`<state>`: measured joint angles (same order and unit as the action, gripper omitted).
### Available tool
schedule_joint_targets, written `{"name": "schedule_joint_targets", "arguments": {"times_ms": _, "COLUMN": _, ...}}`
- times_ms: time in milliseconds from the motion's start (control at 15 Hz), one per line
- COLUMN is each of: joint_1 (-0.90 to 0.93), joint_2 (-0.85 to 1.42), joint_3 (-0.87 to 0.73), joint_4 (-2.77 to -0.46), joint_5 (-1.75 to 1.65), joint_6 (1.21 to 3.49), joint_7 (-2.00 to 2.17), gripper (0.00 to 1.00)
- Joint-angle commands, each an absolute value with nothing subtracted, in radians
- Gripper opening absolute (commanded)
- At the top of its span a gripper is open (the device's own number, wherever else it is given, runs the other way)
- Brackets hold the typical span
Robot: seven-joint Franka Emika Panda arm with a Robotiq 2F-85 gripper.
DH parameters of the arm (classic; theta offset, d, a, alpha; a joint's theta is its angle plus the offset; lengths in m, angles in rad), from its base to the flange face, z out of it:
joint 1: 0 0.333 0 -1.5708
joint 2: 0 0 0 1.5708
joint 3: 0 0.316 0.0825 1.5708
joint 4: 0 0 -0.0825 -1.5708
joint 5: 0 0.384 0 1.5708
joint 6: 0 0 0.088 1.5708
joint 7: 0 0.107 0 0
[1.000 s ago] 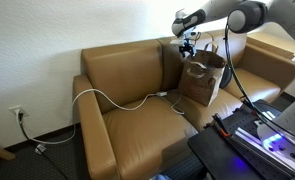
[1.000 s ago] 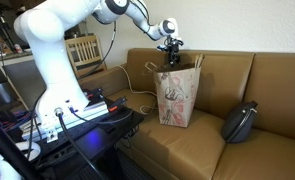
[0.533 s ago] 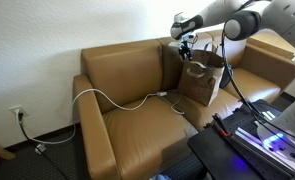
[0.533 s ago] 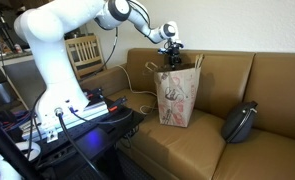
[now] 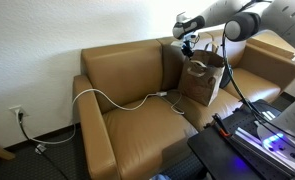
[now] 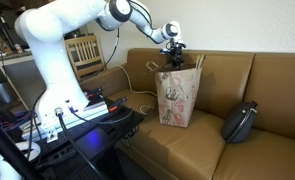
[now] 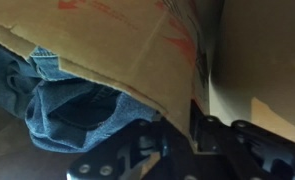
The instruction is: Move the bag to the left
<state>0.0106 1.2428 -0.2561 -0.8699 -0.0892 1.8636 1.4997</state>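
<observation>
1. Nearest to us, in the wrist view, the tool (image 7: 202, 125) sits right at the upper edge of the bag (image 7: 127, 50), its dark fingers either side of the paper wall. It looks closed on that rim, though the grip is partly hidden. Blue cloth (image 7: 57, 100) lies bunched inside the bag.
2. In both exterior views, one white robot arm (image 6: 67, 50) reaches over a brown sofa (image 5: 127, 90) and holds the tool (image 6: 172, 53) at the top of the bag (image 6: 175, 97).
3. The bag (image 5: 201, 80) stands upright on the seat cushion, near the join between two sofa sections.
4. We judge the main risk to be the thin paper rim tearing or slipping out of the pinch if the bag drags across the cushion. A one-sided hold could also tip the bag and spill the cloth.
5. A white cable (image 5: 112, 100) crosses the cushion on one side; the bag could snag it.
6. Counting: one bag, one arm, one cable, and one black pouch (image 6: 239, 122) lying well apart from the bag.
</observation>
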Motion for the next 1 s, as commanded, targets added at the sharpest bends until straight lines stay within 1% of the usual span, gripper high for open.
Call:
{"name": "schedule_joint_targets", "arguments": {"times_ms": 0, "joint_1": -0.004, "joint_2": 1.250, "joint_3": -0.255, "joint_4": -0.833, "joint_5": -0.080, "joint_6": 1.831, "joint_7": 1.507, "gripper": 0.00}}
{"name": "schedule_joint_targets", "arguments": {"times_ms": 467, "joint_1": 0.018, "joint_2": 1.151, "joint_3": -0.243, "joint_4": -0.915, "joint_5": -0.096, "joint_6": 1.802, "joint_7": 1.393, "gripper": 0.00}}
{"name": "schedule_joint_targets", "arguments": {"times_ms": 667, "joint_1": 0.067, "joint_2": 1.067, "joint_3": -0.267, "joint_4": -0.991, "joint_5": -0.138, "joint_6": 1.751, "joint_7": 1.352, "gripper": 0.00}}
{"name": "schedule_joint_targets", "arguments": {"times_ms": 933, "joint_1": 0.152, "joint_2": 0.943, "joint_3": -0.285, "joint_4": -1.133, "joint_5": -0.213, "joint_6": 1.754, "joint_7": 1.364, "gripper": 0.00}}
